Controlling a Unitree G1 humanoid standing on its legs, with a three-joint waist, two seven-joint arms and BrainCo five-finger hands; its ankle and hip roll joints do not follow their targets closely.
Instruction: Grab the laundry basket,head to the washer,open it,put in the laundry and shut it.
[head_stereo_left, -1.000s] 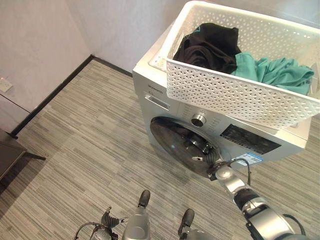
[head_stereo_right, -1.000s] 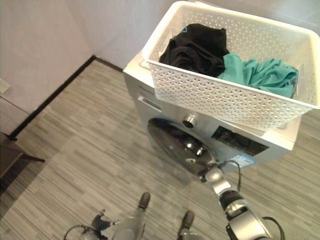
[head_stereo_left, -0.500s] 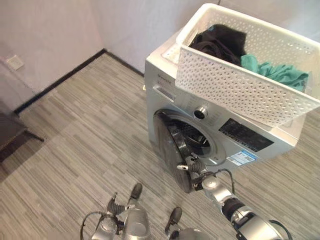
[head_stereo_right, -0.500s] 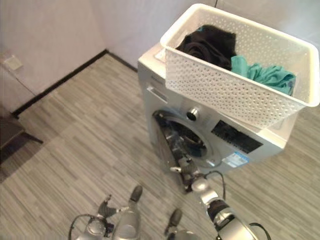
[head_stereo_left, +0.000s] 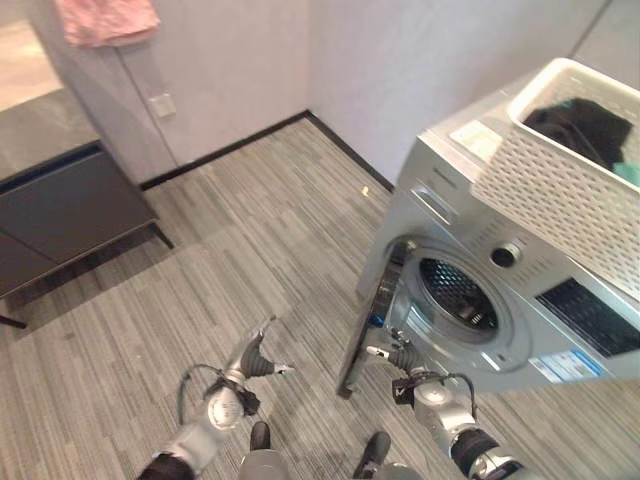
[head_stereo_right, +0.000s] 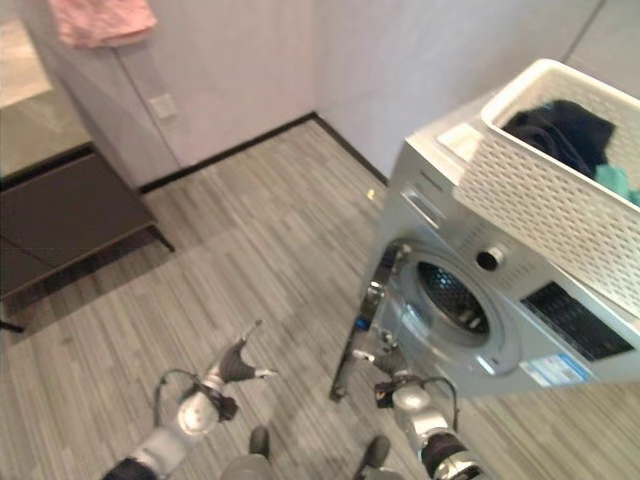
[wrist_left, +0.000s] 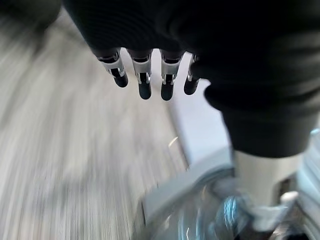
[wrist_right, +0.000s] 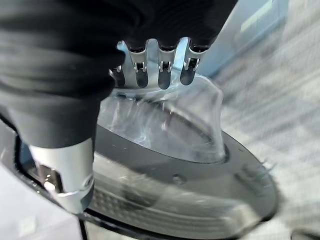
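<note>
- The left hand hangs low over the bare floor, well apart from the washer; its fingers are relaxed and spread, and it holds nothing
- A dark cabinet stands against the wall at the far left and has no part in the work
- The step in hand looks like the opening of the washer: its round door stands swung out on its hinge side, edge-on to the head camera, and the drum shows dark and empty behind it
- The right hand is at the lower edge of the door; in the right wrist view its fingers are bent over the door's clear glass bowl with the thumb low beside the dark rim, but whether they grip the door or only rest on it cannot be told
- The laundry basket sits on top of the washer at the far right, with black clothes in it and a bit of green cloth beside them; nothing from it is in the drum yet
- The next move seems to call for the right hand to draw back from the door, and the left hand to reach across and swing it wider; the door must stay clear of the path to the drum
</note>
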